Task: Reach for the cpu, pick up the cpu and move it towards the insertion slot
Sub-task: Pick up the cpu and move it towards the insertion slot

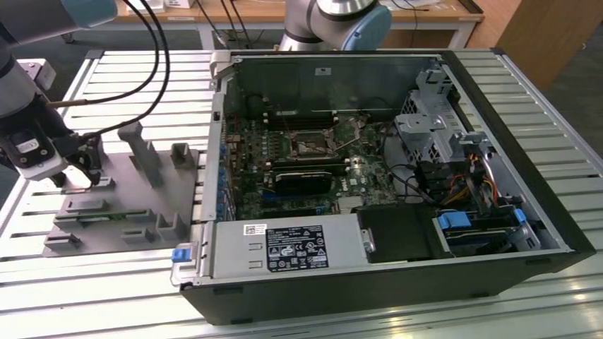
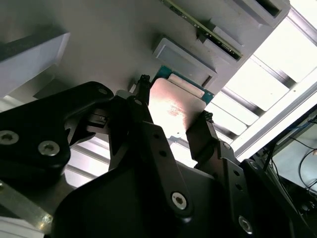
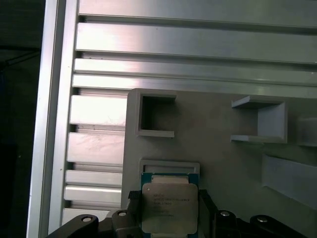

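Two pincer (image 2: 174, 101) fingers (image 2: 141, 106) clamp the cpu (image 3: 170, 207) by opposite edges, at its nest on the grey tray (image 3: 218, 129). Tray lies on slatted bench (image 1: 123, 78), at the exterior view's left of the open case (image 1: 377, 296); slot (image 1: 309, 142) inside, well apart. Arm (image 1: 19, 92) reaches down.

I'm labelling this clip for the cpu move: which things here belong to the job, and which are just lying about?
Job in hand:
the cpu, on the grey fixture plate
the gripper, at the cpu
the insertion slot, inside the computer case

Lying about:
long black card
power supply
drive cage
grey posts
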